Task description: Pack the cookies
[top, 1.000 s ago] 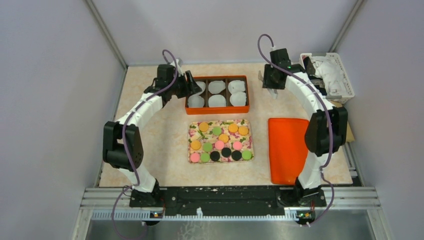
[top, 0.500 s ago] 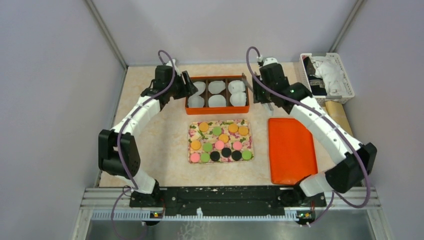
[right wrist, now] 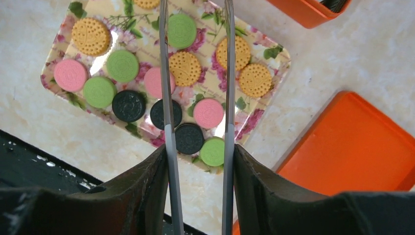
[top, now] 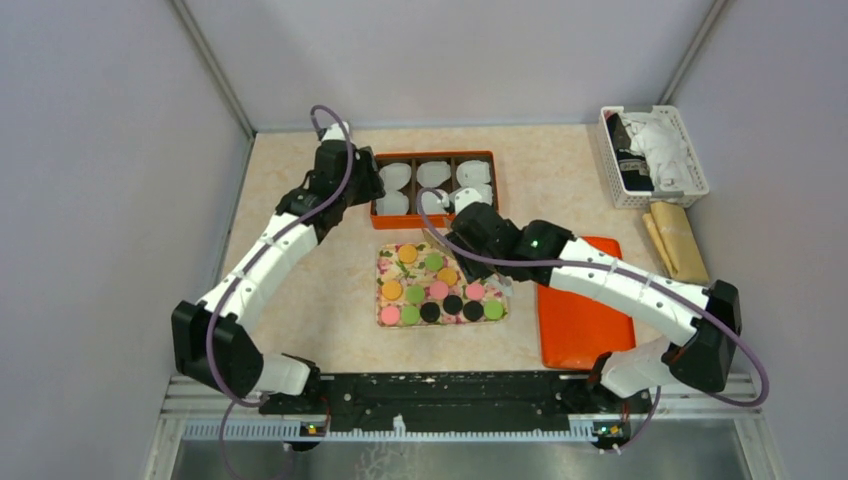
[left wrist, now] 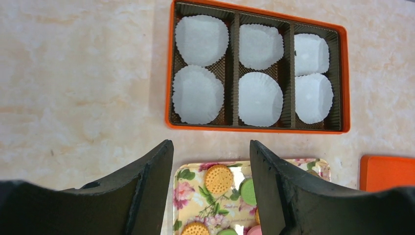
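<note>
Right hand (right wrist: 195,14) spread above fifteen cookies (right wrist: 208,112) (six cups (left wrist: 201,40)).

cookies (right wrist: 185,68): orange, green, pink, black
tray (right wrist: 274,53): cream-yellow, pink flowers, green leaves
box (left wrist: 254,129): orange outside, brown ribbed inside
paper cups (left wrist: 201,40): white
lid (top: 575,330), lower right: plain orange
desk (left wrist: 73,73): beige, marbled
my left end effector (left wrist: 210,147): black
my right end effector (right wrist: 195,29): black, grey strips
</note>
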Motion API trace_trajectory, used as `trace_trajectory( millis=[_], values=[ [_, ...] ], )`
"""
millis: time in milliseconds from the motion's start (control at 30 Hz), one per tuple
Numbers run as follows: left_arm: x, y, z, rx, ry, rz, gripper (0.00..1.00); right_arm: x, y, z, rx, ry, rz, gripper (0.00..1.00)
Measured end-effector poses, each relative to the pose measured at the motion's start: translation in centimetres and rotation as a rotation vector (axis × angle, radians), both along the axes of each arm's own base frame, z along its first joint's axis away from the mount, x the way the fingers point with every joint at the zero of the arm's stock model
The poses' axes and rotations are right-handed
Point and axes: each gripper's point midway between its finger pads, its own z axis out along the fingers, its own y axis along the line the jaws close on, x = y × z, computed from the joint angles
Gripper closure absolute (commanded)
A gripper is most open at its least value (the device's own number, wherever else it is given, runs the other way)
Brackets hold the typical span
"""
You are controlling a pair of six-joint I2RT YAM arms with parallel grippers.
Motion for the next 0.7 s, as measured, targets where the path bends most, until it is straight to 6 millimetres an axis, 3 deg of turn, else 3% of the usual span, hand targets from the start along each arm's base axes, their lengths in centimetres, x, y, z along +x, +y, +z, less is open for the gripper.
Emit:
trace_trajectory(
  millis=[167, 300, 433, 700],
  values=[
    [-1.6, 1.4, 0.9, 0.015, -0.026, 0.041, 0.34, -1.3, 1.2, -2.3, -0.011, 0.052, 0.021, 0.55],
    [-2.0, 1.8, 0.5, 0.028, -0.021, 0.053, 0.34, -1.8, 2.7, -3.5, -0.005, 0.075, 0.044, 0.55],
    [-2.3, 2.1, -0.5, 0.043, -0.002, 0.055, 0.33, -2.0, 4.1, -4.5, -0.001, 0.088, 0.062, 0.55],
    [-2.3, 2.2, -0.5, 0.057, -0.004, 0.051, 0.32, -1.7, 5.7, -7.0, -0.024, 0.116, 0.075, 0.54]
  ],
)
